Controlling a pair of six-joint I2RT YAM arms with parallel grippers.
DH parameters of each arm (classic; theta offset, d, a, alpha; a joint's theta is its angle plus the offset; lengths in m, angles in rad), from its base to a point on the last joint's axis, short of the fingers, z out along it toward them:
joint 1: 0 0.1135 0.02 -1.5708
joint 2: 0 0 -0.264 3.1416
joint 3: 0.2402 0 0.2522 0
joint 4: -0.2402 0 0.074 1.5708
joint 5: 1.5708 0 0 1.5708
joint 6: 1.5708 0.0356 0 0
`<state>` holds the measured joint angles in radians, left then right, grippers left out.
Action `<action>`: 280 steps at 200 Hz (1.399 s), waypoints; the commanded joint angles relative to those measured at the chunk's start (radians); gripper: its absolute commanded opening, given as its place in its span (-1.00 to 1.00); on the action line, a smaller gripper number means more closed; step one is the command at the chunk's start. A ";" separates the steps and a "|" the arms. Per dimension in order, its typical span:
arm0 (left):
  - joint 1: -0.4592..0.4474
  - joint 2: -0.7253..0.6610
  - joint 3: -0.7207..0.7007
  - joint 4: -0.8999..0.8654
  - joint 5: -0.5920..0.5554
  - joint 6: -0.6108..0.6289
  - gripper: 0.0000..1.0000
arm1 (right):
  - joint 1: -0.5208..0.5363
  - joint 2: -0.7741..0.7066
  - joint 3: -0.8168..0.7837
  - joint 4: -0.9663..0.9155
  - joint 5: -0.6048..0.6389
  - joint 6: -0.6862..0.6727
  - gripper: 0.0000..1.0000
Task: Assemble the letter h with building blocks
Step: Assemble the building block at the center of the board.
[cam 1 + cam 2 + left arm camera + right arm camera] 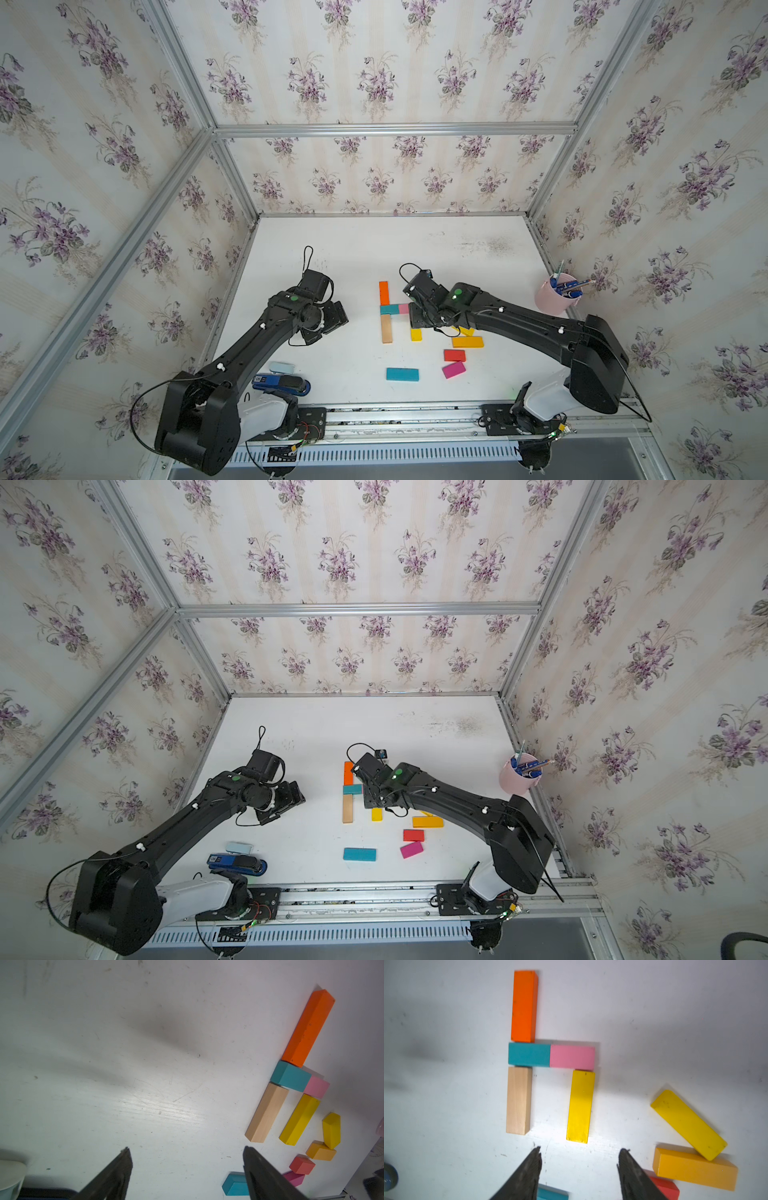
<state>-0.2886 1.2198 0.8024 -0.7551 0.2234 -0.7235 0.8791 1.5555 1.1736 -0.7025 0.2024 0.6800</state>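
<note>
By the table's (353, 257) near left corner lie a dark blue stapler (282, 383) and, just behind it, a pale blue pad (281, 367). Toward the middle of the near edge lies a long teal block (402, 374). To its right come a magenta block (454, 369), a red block (454, 355) and an amber block (693, 1169), with a tilted yellow block (688, 1124) touching the amber one's far side.

Farther in, at the table's middle, lies the letter h (550, 1055). A wooden block (519, 1100) forms the near part of the stem, and a yellow leg (580, 1106) lies beside it. A short teal block (529, 1054) and a pink block (572, 1057) are butted together as the crossbar, and an orange block (524, 1005) forms the far part of the stem.

The right end effector (581, 1148) hovers at the leg's near end, jaws apart and empty. The left end effector (186, 1148) hangs well toward the left edge, jaws wide and empty.

A pink cup (555, 297) of pens stands at the right edge.
</note>
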 commanded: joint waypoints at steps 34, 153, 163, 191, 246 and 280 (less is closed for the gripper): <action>0.000 -0.001 0.022 -0.010 -0.018 0.006 0.72 | -0.178 0.239 0.155 0.036 -0.059 -0.072 0.20; 0.000 0.008 0.011 -0.003 -0.020 0.012 0.72 | -0.233 0.456 0.238 0.090 -0.135 -0.145 0.17; 0.000 0.008 0.011 -0.002 -0.021 0.012 0.72 | -0.233 0.457 0.226 0.096 -0.139 -0.146 0.16; 0.000 0.010 0.006 0.003 -0.018 0.009 0.72 | -0.230 0.458 0.207 0.104 -0.138 -0.150 0.15; 0.000 0.009 -0.001 0.004 -0.021 0.010 0.72 | -0.221 0.453 0.192 0.104 -0.127 -0.149 0.14; 0.000 0.014 -0.005 0.008 -0.019 0.010 0.72 | -0.211 0.450 0.187 0.103 -0.125 -0.148 0.13</action>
<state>-0.2886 1.2282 0.8017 -0.7551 0.2157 -0.7231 0.6621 2.0090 1.3666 -0.5938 0.0792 0.5270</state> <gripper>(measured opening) 0.860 0.567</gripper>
